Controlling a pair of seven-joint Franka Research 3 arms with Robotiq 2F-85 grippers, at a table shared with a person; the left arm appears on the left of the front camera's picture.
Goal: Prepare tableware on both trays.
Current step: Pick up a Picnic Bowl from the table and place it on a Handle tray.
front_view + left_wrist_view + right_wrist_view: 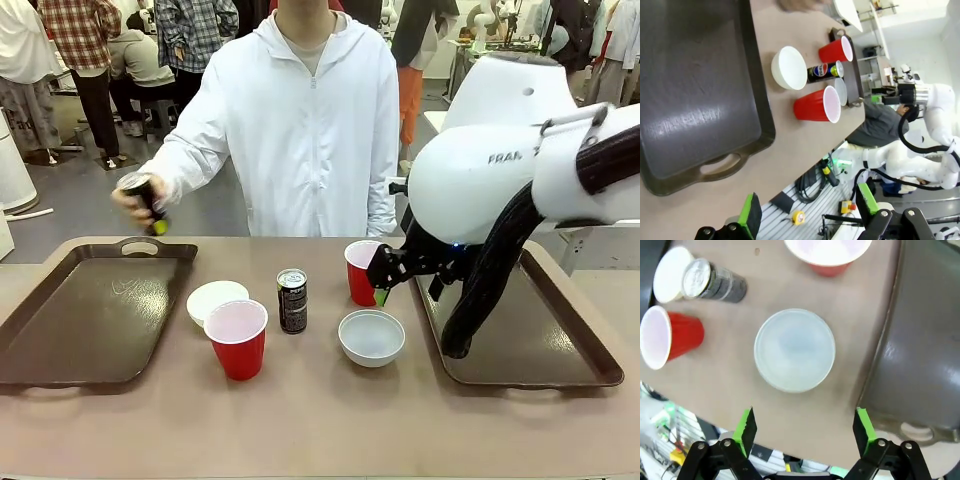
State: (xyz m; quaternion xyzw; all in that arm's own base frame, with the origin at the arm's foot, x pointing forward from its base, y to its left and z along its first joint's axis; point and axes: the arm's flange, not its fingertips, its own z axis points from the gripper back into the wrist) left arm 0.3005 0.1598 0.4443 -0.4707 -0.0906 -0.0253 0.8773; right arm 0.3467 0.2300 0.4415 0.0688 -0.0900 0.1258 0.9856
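Note:
On the tan table between the two trays stand a red cup (238, 338), a second red cup (360, 272), a dark can (292, 300) and two whitish bowls (216, 300) (371, 337). The left tray (90, 310) and right tray (530, 335) are bare. A person's hand holds another can (142, 196) above the left tray's far corner. My right gripper (385, 278) hangs open beside the far cup, and in its wrist view this gripper (805, 429) hovers over a bowl (795, 350). My left gripper (807, 207) is open, off the left tray's (690, 90) end.
The person in a white jacket stands at the table's far side. My right arm's bulk hangs over the right tray (925, 340). Bare tabletop runs along the near edge. Other people and furniture stand far behind.

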